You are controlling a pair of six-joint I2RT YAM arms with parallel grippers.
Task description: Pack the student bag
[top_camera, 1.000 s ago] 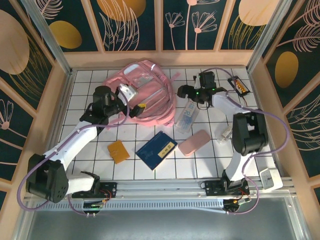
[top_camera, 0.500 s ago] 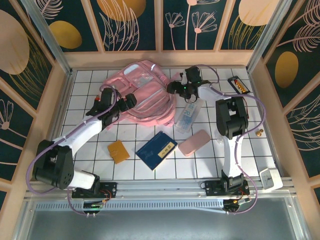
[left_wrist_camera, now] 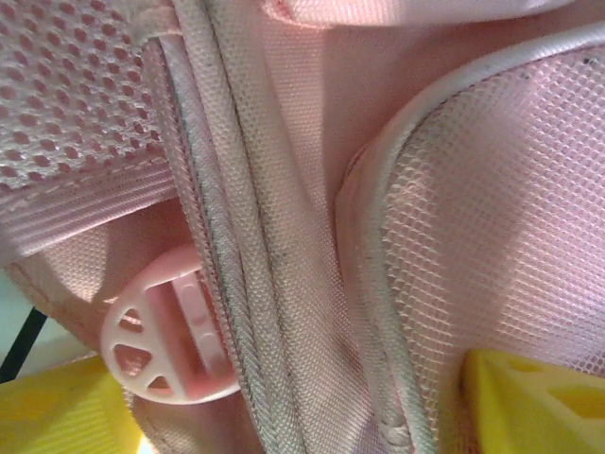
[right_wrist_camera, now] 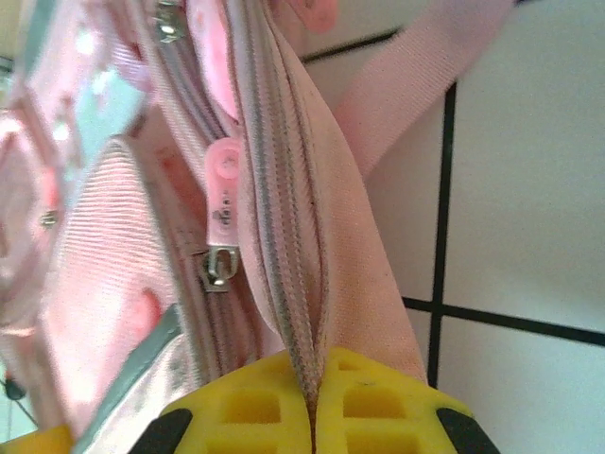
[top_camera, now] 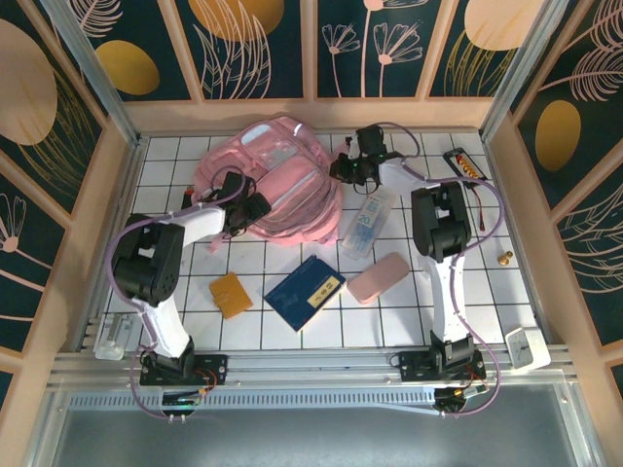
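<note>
The student bag (top_camera: 277, 175), a big soft pink backpack, lies at the back middle of the tiled table. My right gripper (top_camera: 352, 167) is at its right edge. In the right wrist view its yellow fingers (right_wrist_camera: 255, 407) are shut on a fold of the bag's zipper seam (right_wrist_camera: 298, 265), with a pink zip pull (right_wrist_camera: 223, 194) just left of it. My left gripper (top_camera: 250, 207) presses into the bag's lower left side. In the left wrist view its yellow fingertips (left_wrist_camera: 534, 397) stand wide apart with pink mesh fabric (left_wrist_camera: 473, 218) and a round pink buckle (left_wrist_camera: 165, 340) between them.
In front of the bag lie a clear bottle-like case (top_camera: 365, 226), a blue notebook (top_camera: 305, 291), a small flat pink case (top_camera: 378, 277) and an orange card (top_camera: 231, 294). A small dark item (top_camera: 463, 165) sits at the back right. Wooden walls ring the table.
Both arms swung in toward the bag. The right gripper went from open to shut on the bag's zipper seam. The left gripper moved down onto the bag's lower left side.
</note>
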